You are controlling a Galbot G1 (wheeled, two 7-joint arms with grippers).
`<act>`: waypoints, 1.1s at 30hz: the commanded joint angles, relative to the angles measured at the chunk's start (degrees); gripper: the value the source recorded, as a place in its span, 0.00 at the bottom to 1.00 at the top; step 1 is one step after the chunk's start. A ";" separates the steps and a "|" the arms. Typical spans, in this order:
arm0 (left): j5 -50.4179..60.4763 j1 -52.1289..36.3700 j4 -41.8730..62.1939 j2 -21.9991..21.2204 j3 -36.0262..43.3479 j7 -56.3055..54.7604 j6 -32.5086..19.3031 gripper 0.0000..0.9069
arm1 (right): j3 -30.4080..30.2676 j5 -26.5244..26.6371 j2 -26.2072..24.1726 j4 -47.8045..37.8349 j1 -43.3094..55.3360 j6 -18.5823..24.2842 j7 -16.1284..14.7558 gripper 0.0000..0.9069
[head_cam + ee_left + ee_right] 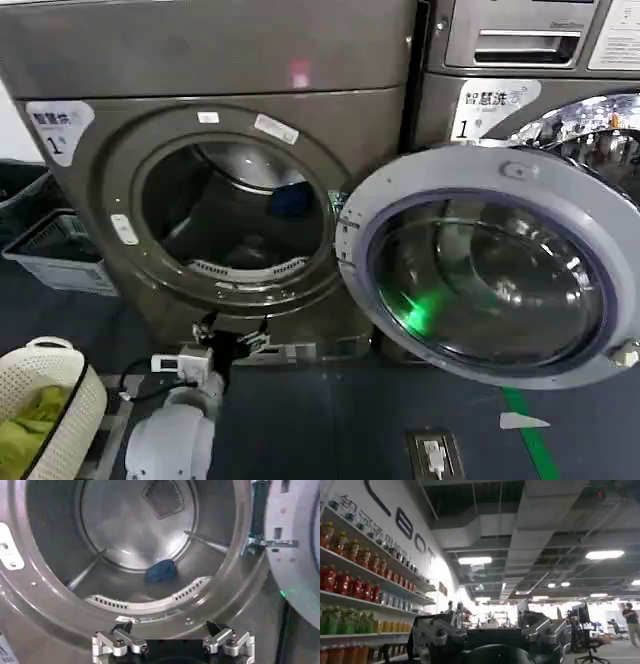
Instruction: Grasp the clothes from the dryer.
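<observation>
Dark floor (pixel 330 420), two machines side by side. The dryer (pixel 215 60) has its door (pixel 490 265) swung wide; left gripper (pixel 230 335) hangs just below the porthole, fingers apart, empty. Left wrist cam sees inside the drum: one dark blue garment (pixel 161 572). Right gripper (pixel 492 630), fingers apart, faces drink shelves (pixel 355 580) & ceiling.

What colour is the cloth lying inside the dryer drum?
Dark blue cloth, clearest in the left wrist view.

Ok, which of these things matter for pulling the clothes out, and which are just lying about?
Job: dryer, its open door, dark blue cloth in the drum, left hand open before the drum mouth.
Lying about: white basket with yellow-green cloth, neighbouring machine, grey crate, right hand, idle.
</observation>
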 commanded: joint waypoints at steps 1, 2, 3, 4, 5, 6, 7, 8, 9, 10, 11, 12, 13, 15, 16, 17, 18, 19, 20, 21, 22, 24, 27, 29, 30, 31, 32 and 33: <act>-0.54 -0.42 0.02 -0.06 0.16 -1.52 2.81 1.00 | -0.07 0.13 0.06 -0.03 -0.04 0.18 0.05 1.00; -0.78 -0.59 0.07 -0.18 0.19 -2.31 2.81 1.00 | -0.13 0.13 0.05 0.00 -0.03 0.18 0.06 1.00; -1.10 -0.66 0.14 -0.17 0.15 -3.01 2.81 1.00 | -0.19 0.13 0.03 0.09 -0.02 0.11 0.07 1.00; -1.09 -0.62 0.14 -0.07 0.04 -2.92 2.81 1.00 | -0.22 0.13 0.00 0.12 -0.02 0.10 0.07 1.00; -1.34 -0.61 0.08 -0.04 -0.03 -3.02 2.81 1.00 | -0.25 0.13 -0.06 0.20 0.00 0.09 0.06 1.00; -1.21 -0.60 0.13 -0.17 -0.15 -3.14 2.81 1.00 | -0.23 0.13 -0.10 0.23 0.05 0.02 0.07 1.00; -1.18 -0.41 0.13 -0.16 -0.20 -3.19 2.81 1.00 | -0.19 0.14 -0.08 0.27 0.09 -0.04 0.09 1.00; -1.15 -0.18 0.13 -0.14 -0.19 -3.20 2.81 1.00 | -0.18 0.16 0.01 0.34 0.09 -0.07 0.10 1.00; -1.65 0.05 0.08 -0.05 -0.09 -3.20 2.81 1.00 | -0.20 0.15 0.11 0.40 0.05 -0.05 0.11 1.00; -2.37 0.11 0.09 -0.10 -0.10 -3.58 2.81 1.00 | -0.23 0.15 0.22 0.48 -0.03 -0.04 0.11 1.00; -2.13 0.09 0.26 -0.15 -0.21 -3.50 2.81 1.00 | -0.23 0.17 0.29 0.54 -0.07 -0.04 0.10 1.00; -1.88 0.08 0.39 -0.15 -0.21 -3.49 2.81 1.00 | -0.21 0.18 0.29 0.52 -0.09 -0.06 0.10 1.00; -1.81 0.12 0.44 -0.15 -0.17 -3.53 2.81 1.00 | -0.17 0.18 0.26 0.40 -0.11 -0.05 0.09 1.00; -1.86 0.19 0.19 -0.18 -0.07 -3.91 2.81 1.00 | -0.19 0.18 0.32 0.42 -0.12 -0.09 0.08 1.00; -1.69 0.19 0.10 -0.19 -0.07 -4.05 2.81 1.00 | -0.22 0.17 0.39 0.48 -0.06 -0.10 0.06 1.00; -1.61 0.23 0.00 -0.14 -0.08 -4.05 2.81 1.00 | -0.29 0.15 0.46 0.49 -0.01 -0.12 0.06 1.00; -1.59 0.33 -0.12 -0.11 -0.04 -4.07 2.81 1.00 | -0.41 0.15 0.54 0.51 0.07 -0.13 0.07 1.00; -1.49 0.39 -0.14 -0.10 -0.02 -4.07 2.81 1.00 | -0.45 0.14 0.56 0.53 0.12 -0.13 0.06 1.00; -1.50 0.41 -0.12 -0.15 0.01 -4.06 2.81 1.00 | -0.55 0.13 0.60 0.57 0.15 -0.14 0.06 1.00; -1.39 0.40 -0.01 -0.23 0.01 -4.09 2.81 1.00 | -0.60 0.13 0.62 0.62 0.17 -0.16 0.07 1.00; -1.45 0.39 0.07 -0.24 -0.01 -4.07 2.81 1.00 | -0.63 0.13 0.62 0.70 0.18 -0.17 0.07 1.00; -1.58 0.35 0.14 -0.23 -0.04 -4.06 2.81 1.00 | -0.65 0.14 0.62 0.67 0.18 -0.24 0.08 1.00; -1.52 0.23 0.21 -0.25 -0.03 -3.98 2.81 1.00 | -0.61 0.11 0.62 0.52 0.21 -0.27 0.06 1.00; -1.09 0.33 0.28 -0.13 -0.01 -3.32 2.81 1.00 | -0.59 0.12 0.62 0.42 0.22 -0.24 0.12 1.00; -0.93 0.38 0.26 -0.09 0.03 -2.98 2.81 1.00 | -0.59 0.12 0.62 0.47 0.23 -0.22 0.34 1.00; -0.85 0.40 0.23 -0.11 0.06 -2.99 2.81 1.00 | -0.64 0.12 0.72 0.53 0.13 -0.21 0.33 1.00; -0.77 0.36 0.28 -0.11 0.06 -3.02 2.81 1.00 | -0.64 0.10 0.77 0.49 0.12 -0.19 0.31 1.00; -0.76 0.30 0.34 -0.12 0.00 -3.04 2.81 1.00 | -0.64 0.09 0.76 0.48 0.14 -0.22 0.32 1.00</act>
